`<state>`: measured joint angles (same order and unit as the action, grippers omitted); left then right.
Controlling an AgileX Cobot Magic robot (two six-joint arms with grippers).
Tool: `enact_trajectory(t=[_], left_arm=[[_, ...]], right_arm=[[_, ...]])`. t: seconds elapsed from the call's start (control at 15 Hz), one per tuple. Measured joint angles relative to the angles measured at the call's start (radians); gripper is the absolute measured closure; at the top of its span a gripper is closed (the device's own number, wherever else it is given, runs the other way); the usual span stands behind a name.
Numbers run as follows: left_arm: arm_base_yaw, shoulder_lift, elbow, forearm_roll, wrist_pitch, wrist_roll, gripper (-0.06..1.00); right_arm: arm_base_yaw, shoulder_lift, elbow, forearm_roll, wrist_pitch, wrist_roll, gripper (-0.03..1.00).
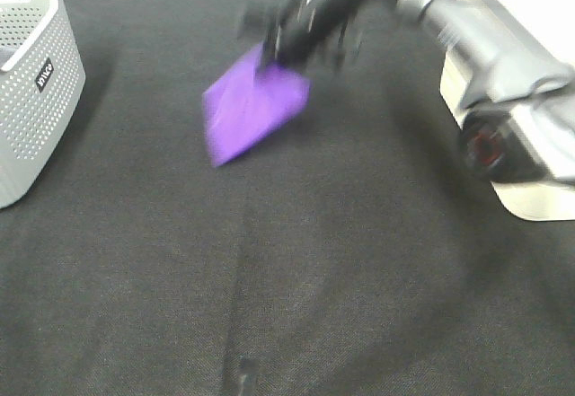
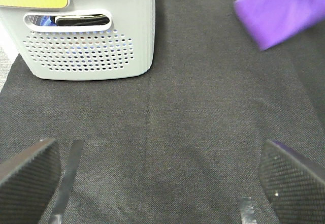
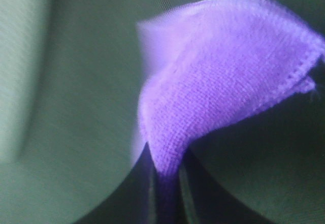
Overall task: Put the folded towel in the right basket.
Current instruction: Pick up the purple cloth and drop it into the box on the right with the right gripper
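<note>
Right gripper (image 1: 286,48) closed on one edge of the folded purple towel (image 1: 254,106), which hangs beneath it, apparently clear of the counter (image 1: 359,279), ready for carrying. Left gripper (image 2: 162,183) open, holding nothing.

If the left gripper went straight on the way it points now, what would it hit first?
Probably only the black table cloth: the left gripper, open, aims at the gap between the grey basket and the purple towel, with neither in line. Depth is unclear.
</note>
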<state>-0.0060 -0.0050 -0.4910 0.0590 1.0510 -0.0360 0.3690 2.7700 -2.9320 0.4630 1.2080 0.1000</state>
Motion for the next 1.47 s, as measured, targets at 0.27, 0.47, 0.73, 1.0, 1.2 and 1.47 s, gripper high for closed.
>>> enact_trajectory(t=[0.27, 0.47, 0.73, 1.0, 1.2, 1.47], left_arm=[[0.000, 0.000, 0.000, 0.000, 0.000, 0.000, -0.04], [0.000, 0.000, 0.000, 0.000, 0.000, 0.000, -0.04], [0.000, 0.000, 0.000, 0.000, 0.000, 0.000, -0.04], [0.000, 0.000, 0.000, 0.000, 0.000, 0.000, -0.04], [0.000, 0.000, 0.000, 0.000, 0.000, 0.000, -0.04], [0.000, 0.000, 0.000, 0.000, 0.000, 0.000, -0.04]], right_arm=[[-0.137, -0.320, -0.023, -0.106, 0.002, -0.022, 0.92], [-0.260, -0.450, -0.004, -0.288, 0.004, -0.084, 0.92], [-0.425, -0.579, 0.255, -0.347, 0.006, -0.165, 0.92], [-0.465, -0.607, 0.512, -0.525, 0.018, -0.184, 0.92], [-0.465, -0.591, 0.540, -0.505, 0.018, -0.179, 0.78], [-0.464, -0.590, 0.553, -0.475, 0.018, -0.179, 0.04]])
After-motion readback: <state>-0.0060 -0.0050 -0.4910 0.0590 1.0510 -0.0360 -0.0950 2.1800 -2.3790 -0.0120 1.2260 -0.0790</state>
